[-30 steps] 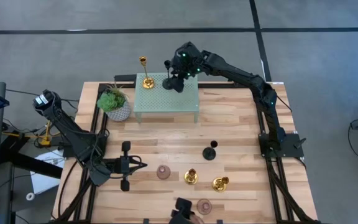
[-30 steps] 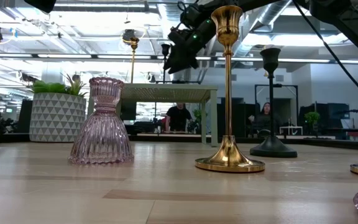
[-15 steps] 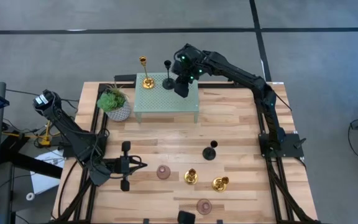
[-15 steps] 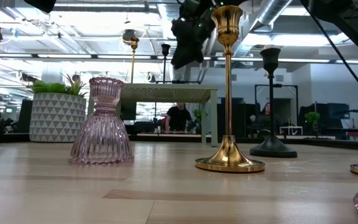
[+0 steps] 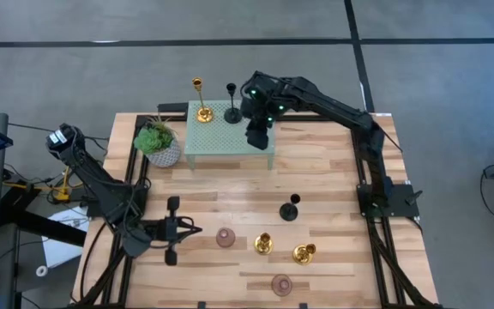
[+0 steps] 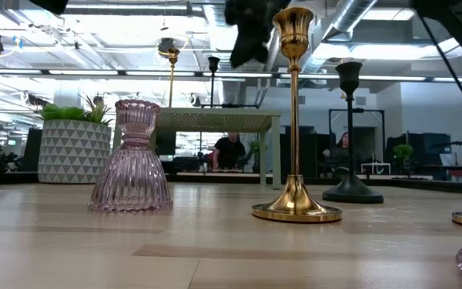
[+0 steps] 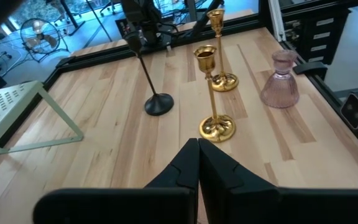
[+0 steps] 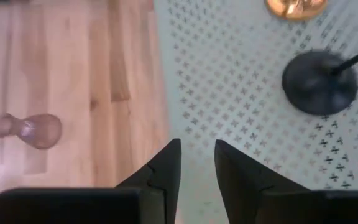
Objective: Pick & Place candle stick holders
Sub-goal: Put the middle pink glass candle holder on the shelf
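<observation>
A green perforated stand [image 5: 230,136] stands at the table's far side. On it stand a gold holder [image 5: 202,110] and a black holder [image 5: 231,110] on their round bases; both also show in the right wrist view, the black base [image 8: 319,81] and the gold base [image 8: 294,7]. My right gripper [image 5: 258,137] hovers over the stand's right part, open and empty [image 8: 197,165]. On the table stand a black holder [image 5: 290,209], two gold holders [image 5: 264,245] [image 5: 303,253] and two pink holders [image 5: 225,238] [image 5: 281,284]. My left gripper [image 5: 194,228] waits shut at the near left [image 7: 197,162].
A potted green plant [image 5: 157,142] stands just left of the stand. The middle of the table between the stand and the holders is bare wood [image 5: 230,184]. People sit in the room behind the table [image 6: 231,152].
My right gripper has gone from beside the black holder on the stand toward the table's near edge, a little right, and up. The black holder stays upright on the stand. A dark thing at the table's near edge has gone out of view.
</observation>
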`<act>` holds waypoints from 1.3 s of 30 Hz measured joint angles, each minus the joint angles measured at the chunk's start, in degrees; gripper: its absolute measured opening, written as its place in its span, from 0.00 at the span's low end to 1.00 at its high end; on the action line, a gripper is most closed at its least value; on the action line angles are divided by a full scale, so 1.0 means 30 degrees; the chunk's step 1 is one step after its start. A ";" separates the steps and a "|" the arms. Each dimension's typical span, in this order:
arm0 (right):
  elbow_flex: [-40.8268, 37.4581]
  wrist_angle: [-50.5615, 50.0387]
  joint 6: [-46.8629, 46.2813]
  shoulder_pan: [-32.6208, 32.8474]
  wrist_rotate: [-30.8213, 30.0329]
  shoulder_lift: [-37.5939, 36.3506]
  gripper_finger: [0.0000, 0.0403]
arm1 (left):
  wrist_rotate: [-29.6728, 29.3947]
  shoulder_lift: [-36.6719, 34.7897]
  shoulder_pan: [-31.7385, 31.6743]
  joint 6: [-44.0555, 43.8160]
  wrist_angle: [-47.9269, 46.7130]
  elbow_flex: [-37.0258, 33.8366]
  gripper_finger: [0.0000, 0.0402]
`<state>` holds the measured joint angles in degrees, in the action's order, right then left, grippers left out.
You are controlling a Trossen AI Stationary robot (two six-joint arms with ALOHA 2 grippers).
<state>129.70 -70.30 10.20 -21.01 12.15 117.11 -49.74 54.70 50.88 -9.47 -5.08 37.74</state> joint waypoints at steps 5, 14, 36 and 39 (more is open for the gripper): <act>0.0022 -0.0202 -0.0922 0.0800 -0.0017 -0.1465 0.20 | -0.0007 0.0000 0.0142 0.0021 -0.0007 0.0000 0.01; -0.3117 0.0136 -0.1365 0.3456 -0.0919 -0.5055 0.19 | -0.0063 -0.0007 0.0149 0.0051 -0.0007 0.0000 0.01; -2.6610 2.0253 -0.2905 0.7353 -0.4760 -1.9368 0.19 | -0.0058 0.0000 0.0142 0.0058 -0.0007 0.0000 0.01; -2.8659 2.2843 -0.3490 0.7638 -0.4740 -2.0169 0.19 | -0.0058 0.0000 0.0142 0.0058 -0.0007 0.0000 0.01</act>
<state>43.72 -1.77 -0.27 1.90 -2.07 56.60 -49.91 54.70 51.31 -9.30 -5.10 37.74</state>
